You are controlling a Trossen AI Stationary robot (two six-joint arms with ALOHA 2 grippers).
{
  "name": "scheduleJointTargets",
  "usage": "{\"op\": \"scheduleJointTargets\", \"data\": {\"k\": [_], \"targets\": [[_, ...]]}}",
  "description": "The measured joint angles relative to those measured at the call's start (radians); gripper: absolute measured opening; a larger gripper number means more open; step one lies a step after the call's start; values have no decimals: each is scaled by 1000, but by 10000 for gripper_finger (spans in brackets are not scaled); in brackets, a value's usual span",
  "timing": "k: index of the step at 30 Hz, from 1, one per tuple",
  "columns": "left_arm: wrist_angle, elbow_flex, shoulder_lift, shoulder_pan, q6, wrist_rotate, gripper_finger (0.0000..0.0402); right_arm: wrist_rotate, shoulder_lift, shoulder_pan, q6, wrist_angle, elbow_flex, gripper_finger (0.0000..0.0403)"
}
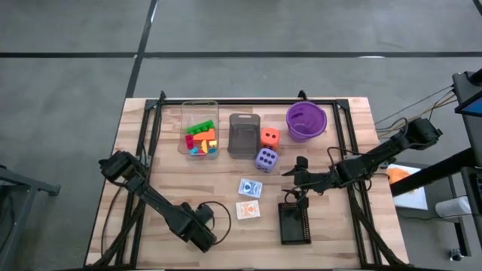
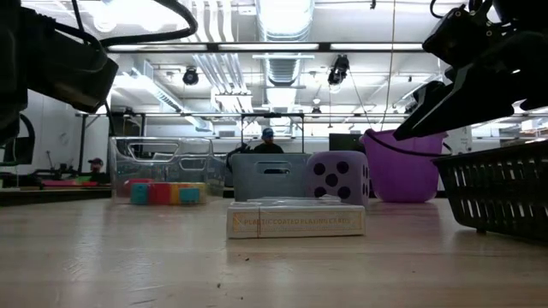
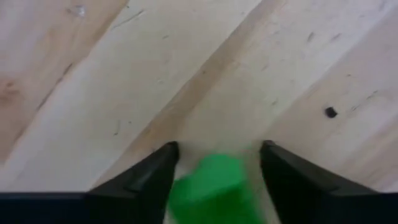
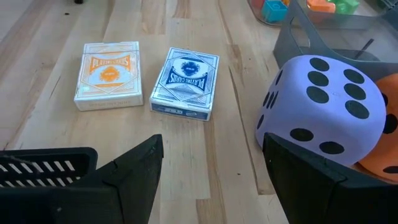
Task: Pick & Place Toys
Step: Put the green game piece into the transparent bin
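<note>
Green brick (image 3: 211,186) blurry, probably between spread left gripper (image 3: 214,152) fingers | right gripper (image 4: 211,155) spread beside purple die (image 4: 323,112)

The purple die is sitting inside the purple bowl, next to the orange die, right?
Not quite. The purple die sits on the table, outside the purple bowl, which stands farther back. It is next to the orange die, as you said. The high view shows this.
</note>
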Motion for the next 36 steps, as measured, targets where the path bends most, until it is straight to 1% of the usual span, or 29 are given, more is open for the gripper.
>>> {"op": "scheduleJointTargets", "data": {"k": [4,5,11,14,16,19,20,22,24,25,26,28,30,32,36], "targets": [[-11,-3,0,0,20,-1,140,0,0,0,10,1,0,275],[-8,-3,0,0,21,-2,129,0,0,0,12,1,0,275],[-14,5,2,1,86,-1,129,0,0,0,14,1,0,275],[-31,22,-4,6,117,-17,129,1,0,0,14,2,0,275],[-33,30,-18,9,147,-58,129,1,0,0,14,2,0,275],[-6,43,-70,13,208,-194,129,2,0,0,14,3,0,275],[31,42,-91,13,256,-253,129,2,0,0,14,5,0,275],[151,21,-135,1,403,-379,129,3,0,0,14,9,0,275],[355,-26,-175,-20,589,-485,129,4,0,0,14,16,0,275],[496,-63,-195,-25,690,-512,129,4,0,0,14,18,0,275],[646,-110,-213,-26,789,-514,129,4,0,0,14,22,0,275],[947,-219,-231,-20,933,-481,129,4,0,0,13,29,0,275],[1160,-326,-236,-5,1029,-449,129,4,0,0,4,43,0,275],[1261,-412,-254,16,1065,-448,129,4,1,0,-7,58,-1,275],[1289,-520,-342,92,1109,-489,129,4,8,0,-34,120,-1,275]]}}
